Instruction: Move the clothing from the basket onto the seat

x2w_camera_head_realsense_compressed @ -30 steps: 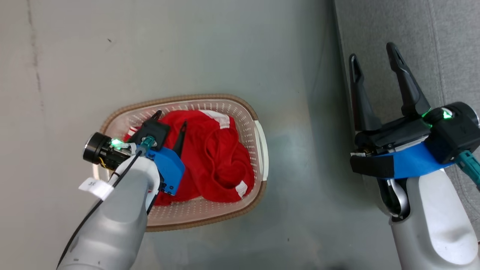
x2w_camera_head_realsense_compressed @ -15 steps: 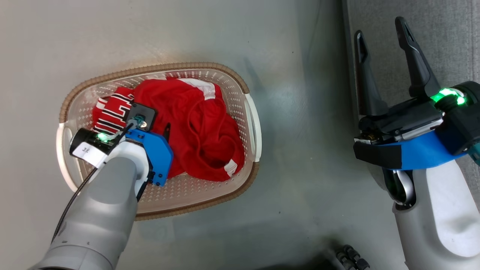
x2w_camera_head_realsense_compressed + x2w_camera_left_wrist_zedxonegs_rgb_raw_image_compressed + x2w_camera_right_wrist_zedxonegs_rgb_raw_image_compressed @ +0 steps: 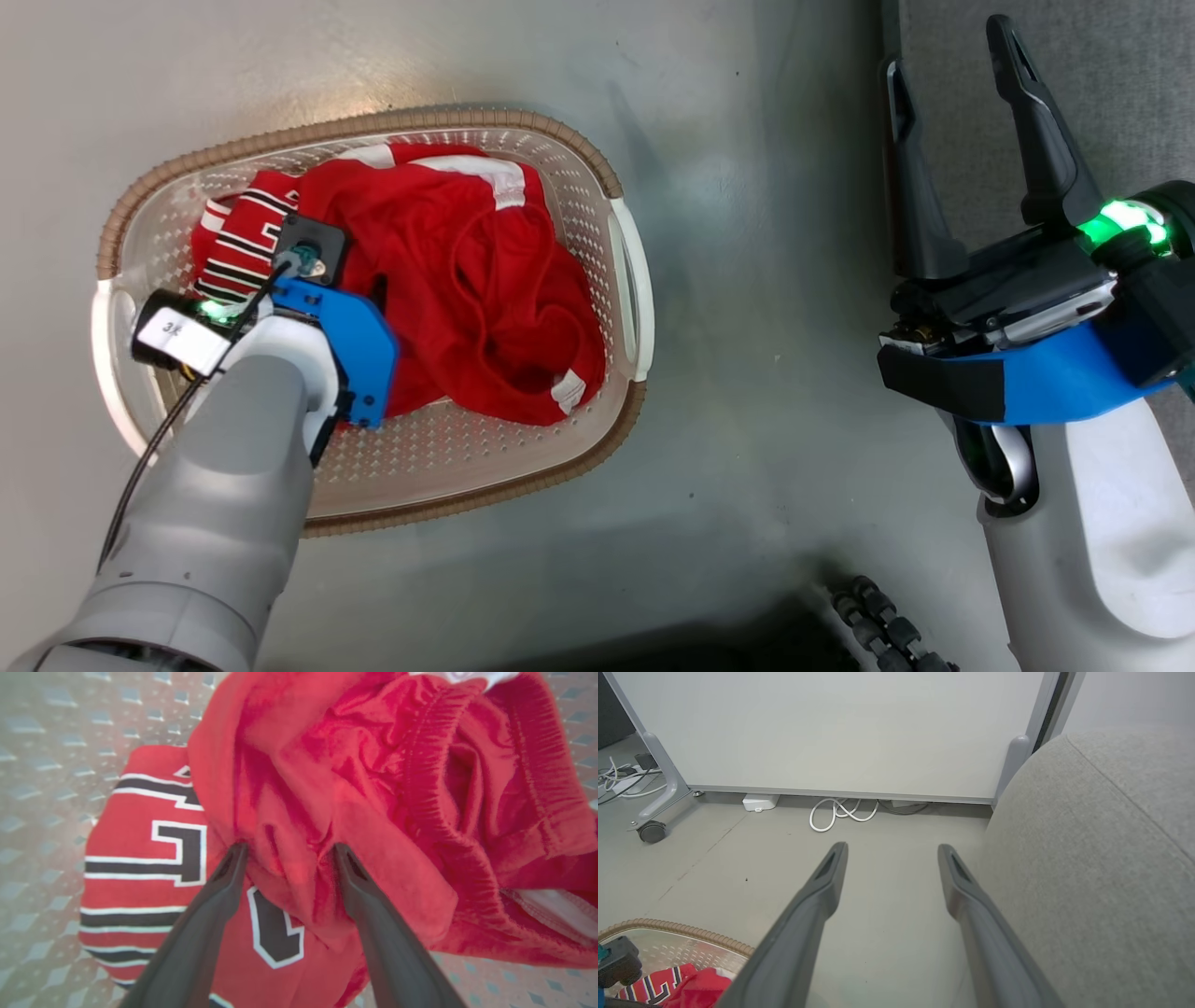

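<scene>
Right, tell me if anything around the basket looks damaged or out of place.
Nothing stands out. The red shorts lie crumpled over the jersey inside the basket, which looks intact; none spills over its rim. The left hand is open, astride a fold of the shorts.

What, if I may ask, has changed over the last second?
The left gripper has sunk into the basket, its open fingers now pressed around a fold of the red shorts; nothing is clamped yet. The head camera shifted too, so the basket itself seems unmoved. The right gripper stays open beside the seat; shorts and jersey still lie in the basket.
</scene>
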You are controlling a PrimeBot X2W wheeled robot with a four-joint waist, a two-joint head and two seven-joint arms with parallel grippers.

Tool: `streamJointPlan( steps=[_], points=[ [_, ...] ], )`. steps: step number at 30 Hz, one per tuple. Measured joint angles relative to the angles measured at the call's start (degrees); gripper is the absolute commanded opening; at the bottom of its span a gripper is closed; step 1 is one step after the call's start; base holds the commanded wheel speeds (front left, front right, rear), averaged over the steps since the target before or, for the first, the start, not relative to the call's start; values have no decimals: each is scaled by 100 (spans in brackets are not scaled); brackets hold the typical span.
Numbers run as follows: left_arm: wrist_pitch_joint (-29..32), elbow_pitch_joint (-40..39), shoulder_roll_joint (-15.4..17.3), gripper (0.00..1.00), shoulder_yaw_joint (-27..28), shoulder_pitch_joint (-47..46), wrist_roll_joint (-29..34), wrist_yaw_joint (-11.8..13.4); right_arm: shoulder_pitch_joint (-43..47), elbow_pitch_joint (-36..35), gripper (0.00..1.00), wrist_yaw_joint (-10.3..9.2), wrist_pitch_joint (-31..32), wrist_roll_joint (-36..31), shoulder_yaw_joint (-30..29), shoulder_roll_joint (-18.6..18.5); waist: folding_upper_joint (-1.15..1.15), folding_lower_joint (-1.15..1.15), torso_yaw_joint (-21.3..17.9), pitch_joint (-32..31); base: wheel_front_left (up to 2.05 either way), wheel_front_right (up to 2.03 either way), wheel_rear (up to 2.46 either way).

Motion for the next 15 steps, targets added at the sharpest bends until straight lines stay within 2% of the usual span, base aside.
streamJointPlan(
  steps=[12,13,14,15],
  points=[
    [-31,8,-179,100,-382,-170,-100,0,2,-74,100,0,0,68,16,-8,0,0,-54,282,0,0,0],
    [-16,9,-179,80,-432,-176,-100,0,2,-74,100,1,0,80,14,0,0,0,-58,296,0,0,0],
    [-25,9,-174,28,-476,-186,-96,0,2,-74,100,3,0,86,8,2,0,0,-60,307,0,0,0],
    [-51,8,-166,0,-512,-199,-76,0,2,-71,100,2,0,87,1,2,0,0,-58,313,0,0,0]
  ],
)
